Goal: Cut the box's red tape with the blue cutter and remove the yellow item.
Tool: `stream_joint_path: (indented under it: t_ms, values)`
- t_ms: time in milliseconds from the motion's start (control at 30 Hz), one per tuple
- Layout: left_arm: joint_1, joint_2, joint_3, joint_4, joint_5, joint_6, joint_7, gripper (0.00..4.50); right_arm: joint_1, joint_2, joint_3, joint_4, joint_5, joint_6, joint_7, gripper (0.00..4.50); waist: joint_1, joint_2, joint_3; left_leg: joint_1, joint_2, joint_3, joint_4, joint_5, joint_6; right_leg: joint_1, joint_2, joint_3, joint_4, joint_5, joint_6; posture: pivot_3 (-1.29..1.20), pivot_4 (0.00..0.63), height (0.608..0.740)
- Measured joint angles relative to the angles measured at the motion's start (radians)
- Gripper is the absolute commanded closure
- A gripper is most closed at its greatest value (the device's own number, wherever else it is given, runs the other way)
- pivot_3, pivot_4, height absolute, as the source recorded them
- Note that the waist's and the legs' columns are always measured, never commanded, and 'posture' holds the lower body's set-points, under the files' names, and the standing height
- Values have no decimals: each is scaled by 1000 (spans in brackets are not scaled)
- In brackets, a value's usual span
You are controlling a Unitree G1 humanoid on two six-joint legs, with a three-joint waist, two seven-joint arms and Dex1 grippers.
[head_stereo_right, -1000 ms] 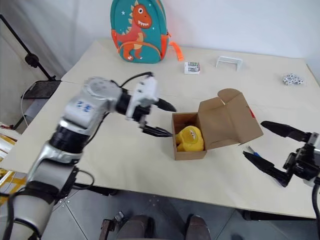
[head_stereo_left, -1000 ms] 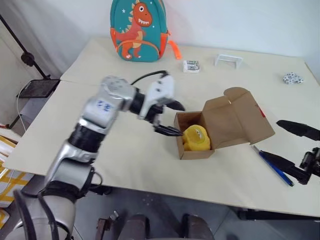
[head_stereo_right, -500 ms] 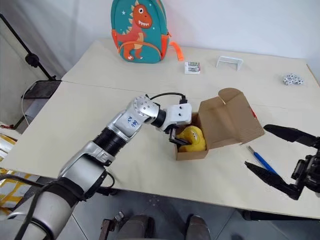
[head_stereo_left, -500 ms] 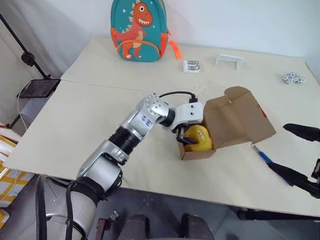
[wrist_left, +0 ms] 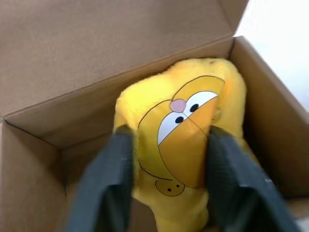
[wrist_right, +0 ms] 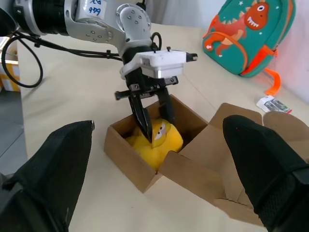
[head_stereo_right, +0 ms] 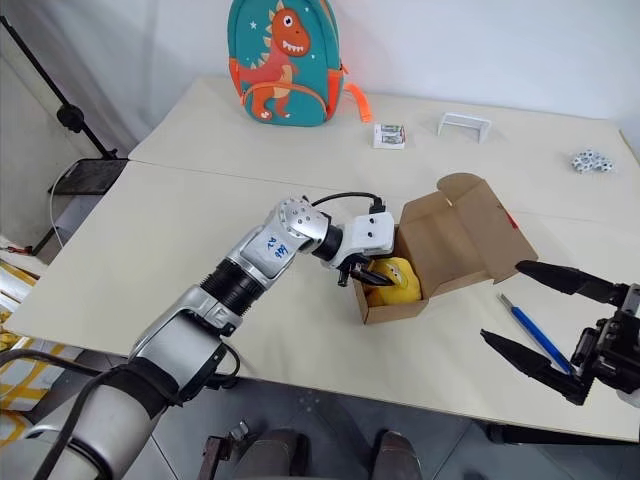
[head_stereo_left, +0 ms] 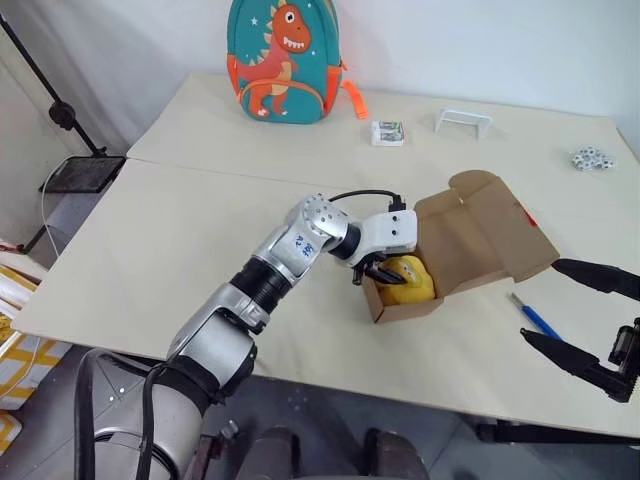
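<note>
The brown box (head_stereo_left: 405, 308) stands open on the table, its lid (head_stereo_left: 485, 235) folded back to the right. A sliver of red tape (head_stereo_left: 528, 218) shows at the lid's far edge. The yellow item (wrist_left: 186, 113) lies inside the box. My left gripper (head_stereo_left: 385, 272) reaches into the box from the left, and its black fingers (wrist_left: 116, 169) press on both sides of the toy. The blue cutter (head_stereo_right: 530, 328) lies on the table right of the box. My right gripper (head_stereo_right: 503, 300) hovers open at the right, its two fingers spread on either side of the cutter's end.
A teal dinosaur backpack (head_stereo_left: 285, 60) stands at the table's back edge. A small white packet (head_stereo_left: 387, 132), a white bracket (head_stereo_left: 463, 121) and a small speckled object (head_stereo_left: 590, 158) lie along the back. A black stand (head_stereo_left: 60, 115) is off the table's left side.
My left gripper moved right and down from beside the box into it, and its fingers closed on the yellow toy. The right gripper stayed nearly in place, still open.
</note>
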Motion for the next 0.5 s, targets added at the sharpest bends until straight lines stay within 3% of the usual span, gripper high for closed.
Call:
stream_joint_path:
  t_ms: [133,500]
  values:
    - [3,3,14,-27,-12,9,-34,4456,-13,0,24,12,-13,-6,14,0,0,0,0,0,0,0,0,0,0,0,0,0,0,0,0,0,150,740]
    - [-10,27,225,-77,-225,72,-139,4482,-92,-2,74,67,-44,-24,35,0,-4,0,0,0,0,0,1,0,0,-1,0,0,1,0,0,0,150,740]
